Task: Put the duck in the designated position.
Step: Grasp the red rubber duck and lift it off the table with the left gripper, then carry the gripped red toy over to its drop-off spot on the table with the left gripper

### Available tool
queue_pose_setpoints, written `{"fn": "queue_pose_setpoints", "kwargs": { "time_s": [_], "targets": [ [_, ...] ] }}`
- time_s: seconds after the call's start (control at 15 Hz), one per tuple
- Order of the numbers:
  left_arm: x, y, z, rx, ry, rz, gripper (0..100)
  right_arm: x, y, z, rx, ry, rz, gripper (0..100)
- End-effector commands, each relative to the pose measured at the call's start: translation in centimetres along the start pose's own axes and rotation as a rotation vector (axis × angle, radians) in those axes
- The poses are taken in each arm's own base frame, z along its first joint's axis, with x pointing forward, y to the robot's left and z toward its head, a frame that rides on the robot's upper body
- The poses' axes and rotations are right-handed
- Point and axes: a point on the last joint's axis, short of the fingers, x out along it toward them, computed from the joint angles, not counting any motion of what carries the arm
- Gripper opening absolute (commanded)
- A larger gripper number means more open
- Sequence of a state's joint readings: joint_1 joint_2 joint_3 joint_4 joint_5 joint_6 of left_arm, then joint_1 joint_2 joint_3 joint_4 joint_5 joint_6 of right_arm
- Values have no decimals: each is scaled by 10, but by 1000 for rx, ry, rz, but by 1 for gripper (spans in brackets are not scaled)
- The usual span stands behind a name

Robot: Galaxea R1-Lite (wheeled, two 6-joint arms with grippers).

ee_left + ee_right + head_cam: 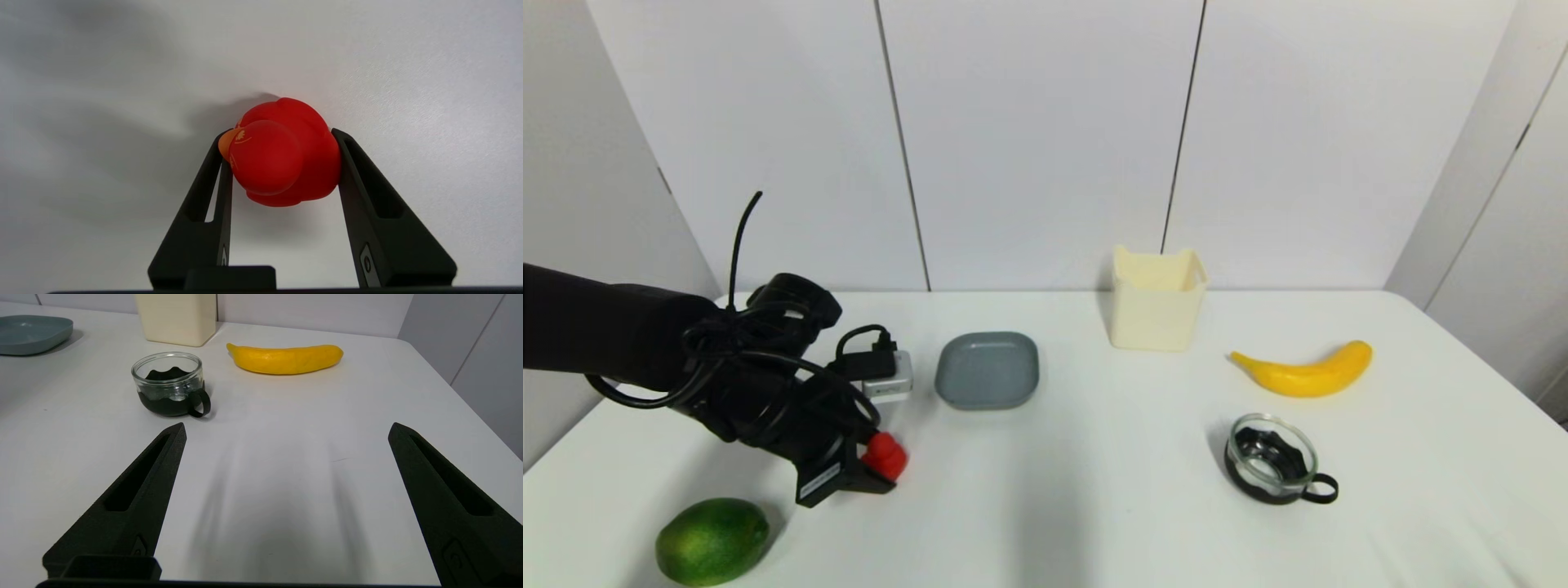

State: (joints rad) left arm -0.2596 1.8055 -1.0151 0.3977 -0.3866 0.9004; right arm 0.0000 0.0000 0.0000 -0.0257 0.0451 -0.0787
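My left gripper (282, 157) pinches the duck (286, 153) between its fingertips; its rounded, glossy sides could slip free during the move.

no readable text, labels, numbers or signs

Left gripper (876, 467) is reaching low over the table, fingers (359, 183) clamping the duck (282, 153); right gripper (286, 433) is idling, fingers spread wide.
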Motion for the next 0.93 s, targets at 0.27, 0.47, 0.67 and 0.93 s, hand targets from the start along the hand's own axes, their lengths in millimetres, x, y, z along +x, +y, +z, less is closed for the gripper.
{"fn": "queue_pose_setpoints", "kwargs": {
  "time_s": [0.27, 0.47, 0.67, 0.93],
  "targets": [
    [-49, 21, 42, 17, -165, 185, 0, 1, 0, -2, -1, 10, 2, 100],
    [-50, 45, 61, 2, -209, 230, 0, 1, 0, -2, -1, 10, 2, 100],
    [-41, 66, 57, -49, -207, 248, 0, 1, 0, -2, -1, 10, 2, 100],
    [-20, 88, 33, -111, -166, 249, 0, 1, 0, -2, -1, 10, 2, 100]
  ]
}}
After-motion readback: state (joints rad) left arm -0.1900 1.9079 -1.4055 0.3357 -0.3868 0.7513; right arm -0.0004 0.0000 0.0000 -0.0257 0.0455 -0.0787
